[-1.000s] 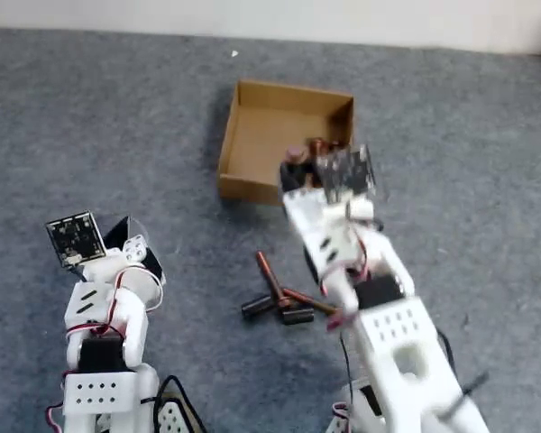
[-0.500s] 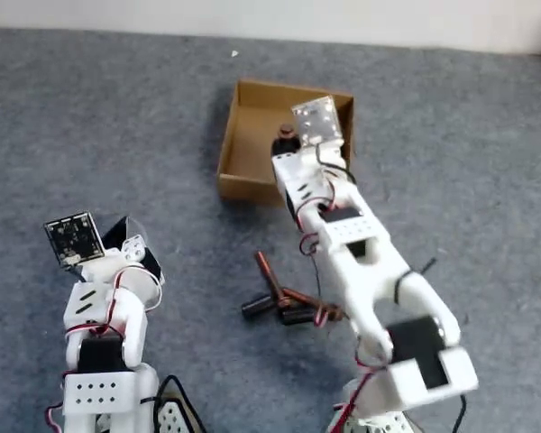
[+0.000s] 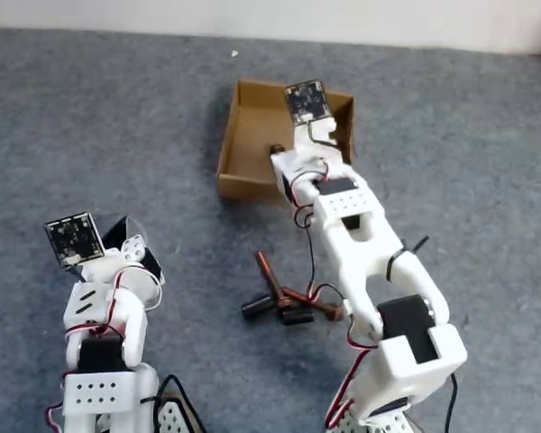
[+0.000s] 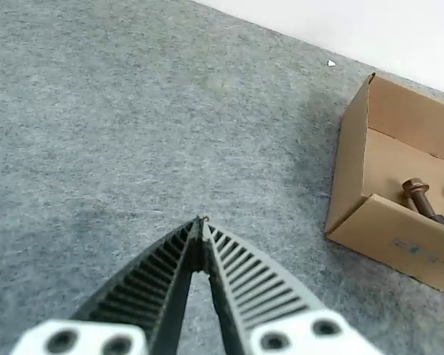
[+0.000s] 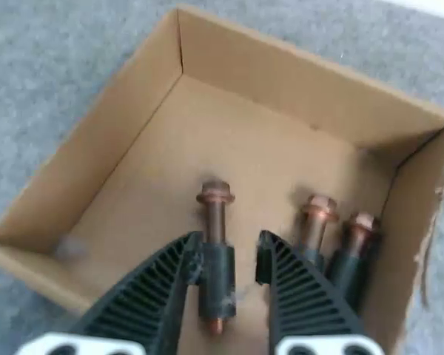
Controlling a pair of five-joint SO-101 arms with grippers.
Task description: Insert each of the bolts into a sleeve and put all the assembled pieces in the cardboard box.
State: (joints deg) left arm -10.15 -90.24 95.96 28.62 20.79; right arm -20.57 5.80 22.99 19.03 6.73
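My right gripper [image 5: 226,250] hangs inside the cardboard box [image 5: 118,151], open. Between its fingers lies a copper bolt in a black sleeve [image 5: 217,255]; one finger touches the sleeve and the other stands a little apart. Two more assembled pieces [image 5: 314,222] [image 5: 355,244] lie beside it near the box wall. From above, the right arm [image 3: 343,216] stretches over the box [image 3: 239,135]. Loose bolts [image 3: 269,273] and black sleeves [image 3: 258,307] lie on the carpet beside that arm. My left gripper [image 4: 200,223] is shut and holds nothing, low over bare carpet, well away from the box [image 4: 355,170].
Grey carpet covers the whole floor, with a pale wall along the far edge. The left arm [image 3: 104,298] sits folded at the near left. Wide bare carpet lies between it and the box.
The right arm has lowered its gripper into the box, bringing the assembled piece in. The left arm has kept still.
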